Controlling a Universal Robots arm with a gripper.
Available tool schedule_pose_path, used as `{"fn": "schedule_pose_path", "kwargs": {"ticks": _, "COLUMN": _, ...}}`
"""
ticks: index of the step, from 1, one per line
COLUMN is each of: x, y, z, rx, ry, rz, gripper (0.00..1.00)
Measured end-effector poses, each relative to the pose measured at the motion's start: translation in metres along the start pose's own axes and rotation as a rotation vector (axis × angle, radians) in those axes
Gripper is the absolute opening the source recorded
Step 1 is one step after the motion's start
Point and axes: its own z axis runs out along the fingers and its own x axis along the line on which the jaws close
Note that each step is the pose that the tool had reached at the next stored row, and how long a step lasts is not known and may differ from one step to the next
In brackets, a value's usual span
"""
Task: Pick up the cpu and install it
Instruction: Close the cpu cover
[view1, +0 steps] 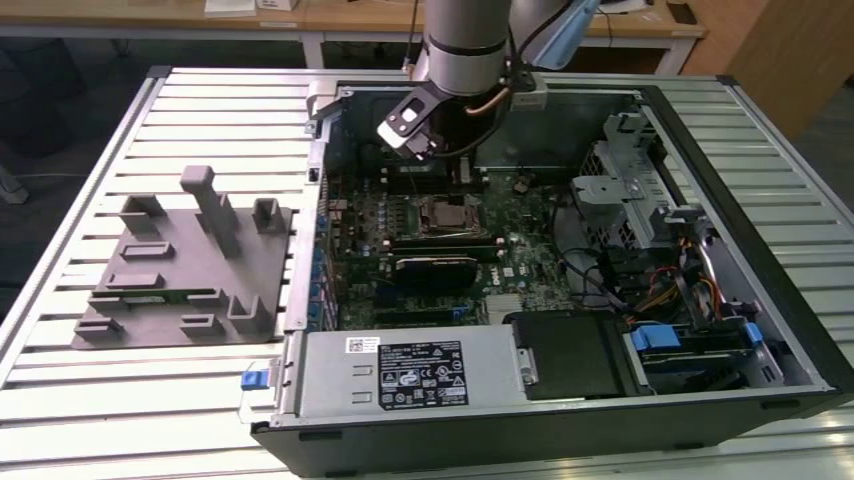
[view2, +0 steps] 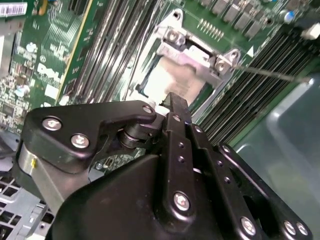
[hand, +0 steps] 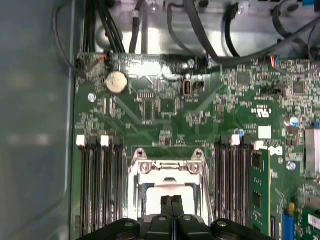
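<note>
Jaws tight together, tips just above the flat, pale silvery cpu (view2: 170, 82) in the socket frame (view2: 187, 49).

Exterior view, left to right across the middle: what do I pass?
Grey tray → socket frame on the motherboard → metal drive cage.
</note>
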Motion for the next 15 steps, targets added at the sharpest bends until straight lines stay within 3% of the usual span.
{"fn": "schedule_pose_path", "kwargs": {"ticks": 8, "x": -0.0006, "y": -0.0042, "z": 0.0008, "rx": 0.0, "ry": -0.0012, "rz": -0.002, "gripper": 0.11}}
{"fn": "schedule_pose_path", "kwargs": {"ticks": 15, "x": -0.0006, "y": -0.0042, "z": 0.0008, "rx": -0.0041, "ry": 0.0009, "rz": -0.095, "gripper": 0.11}}
